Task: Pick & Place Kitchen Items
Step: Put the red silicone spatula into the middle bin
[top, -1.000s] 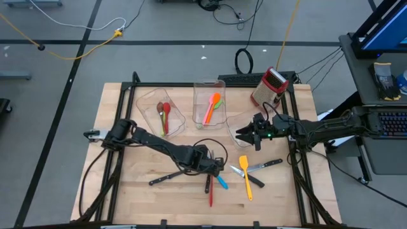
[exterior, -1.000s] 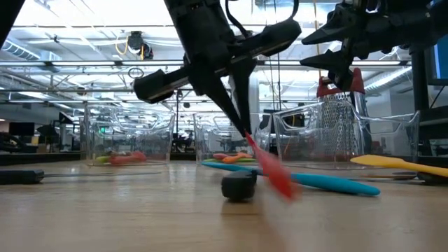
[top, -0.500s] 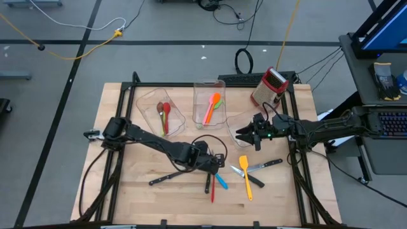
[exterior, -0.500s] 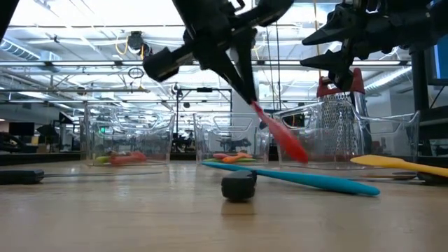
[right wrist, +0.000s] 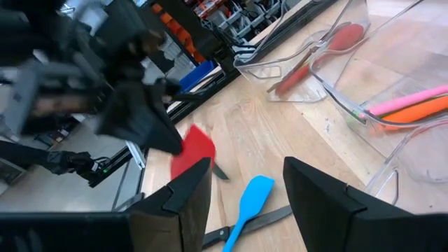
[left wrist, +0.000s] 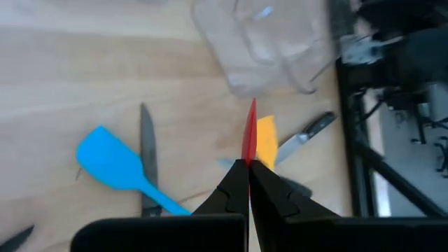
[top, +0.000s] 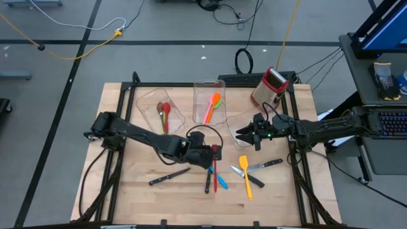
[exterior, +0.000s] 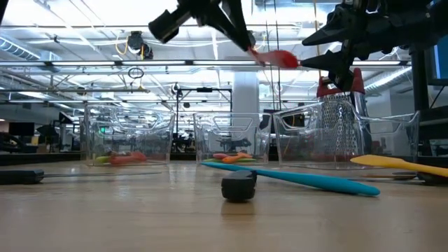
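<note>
On the wooden table, going from the left, a black-handled knife lay flat on the near part of the top. Behind it stood the left clear bin, with a red spoon and a brown spoon inside.

The left gripper was over the middle of the table, raised well above the top in the low view. Its fingers were pressed together on the handle of the red spatula, so the pincer was clamped on it. The spatula was in the air, not touching the wood; in the low view its red blade pointed toward the right arm.

Under and just beside it, a second knife and the blue spatula lay on the table, close to each other. The middle bin held an orange utensil and a green one.

More to the right, the yellow spatula lay on the wood, touching or crossing another black-handled knife. The right gripper hung above the third bin, with its two fingers standing apart and nothing between them. The red-topped grater stood at the far right corner.
</note>
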